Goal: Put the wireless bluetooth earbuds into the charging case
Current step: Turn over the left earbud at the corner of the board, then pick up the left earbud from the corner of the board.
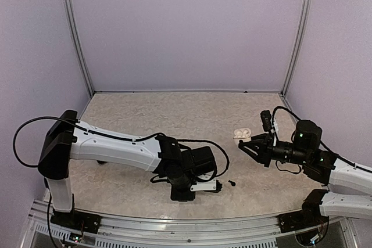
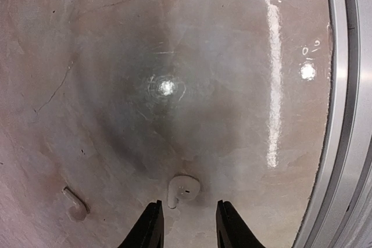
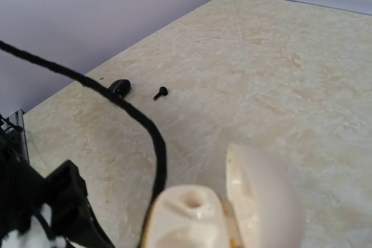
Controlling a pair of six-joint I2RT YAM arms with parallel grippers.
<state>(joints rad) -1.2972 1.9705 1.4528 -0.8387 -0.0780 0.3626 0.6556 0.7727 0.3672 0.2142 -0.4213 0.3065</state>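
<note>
I'm looking down through the left wrist camera, where the left hand [image 2: 187,216] is standing narrow, its two black fingers [image 2: 150,225] parted with nothing between them and their lower parts cut off by the frame edge. A white earbud [image 2: 183,188] is lying on the table [image 1: 174,114] right at the mouth of that gap, touching neither finger as far as I can see. A second white earbud [image 2: 74,203] is lying off to one side, so pale against the mottled surface that I'm barely making out its hooked outline.

The right hand [image 1: 247,142] is gripping the charging case [image 3: 258,201], a white one with its lid standing open. From the right wrist camera the case is filling the bottom of the picture, blurred and partly cut off, and it is hiding the fingers, so I'm reading the grip from the overhead view.

Both white earbuds are lying well apart from the charging case, left of it and nearer the arm bases, and overhead the left arm is hiding them. A black earbud [image 3: 160,92] is lying on the table between the case and the left hand. Far from it, near the left wall, a dark rounded thing [image 3: 120,87] is sitting half behind a black cable [image 3: 145,126]; I cannot tell what it is.
</note>
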